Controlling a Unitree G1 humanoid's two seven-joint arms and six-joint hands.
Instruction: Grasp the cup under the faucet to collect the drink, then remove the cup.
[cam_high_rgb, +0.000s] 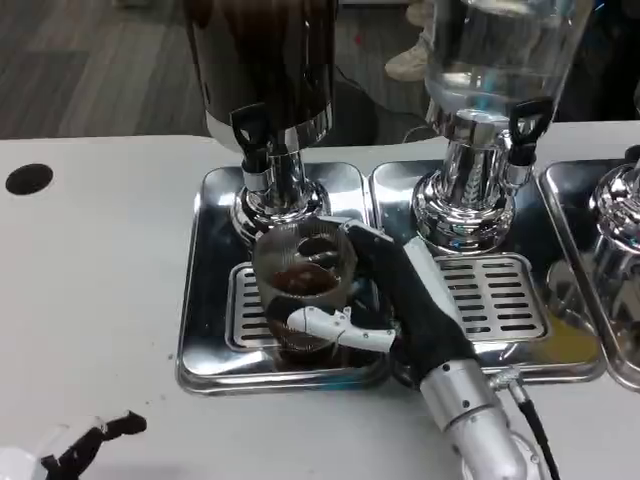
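Note:
A clear plastic cup (303, 290) with dark drink in it stands on the drip grate (245, 315) of the left silver tray (205, 355), below the black faucet (250, 135) of the dark drink dispenser (265, 60). My right hand (400, 300) wraps around the cup from the right, thumb across its front and fingers behind it. At the bottom left corner, my left hand (75, 450) lies low near the table's front edge, its fingers partly in view and holding nothing that I can see.
A second dispenser (490, 60) with clear liquid stands on its own tray (500, 300) to the right, and a third tray (600, 260) sits at the right edge. A black round hole (28, 178) marks the white table at the left.

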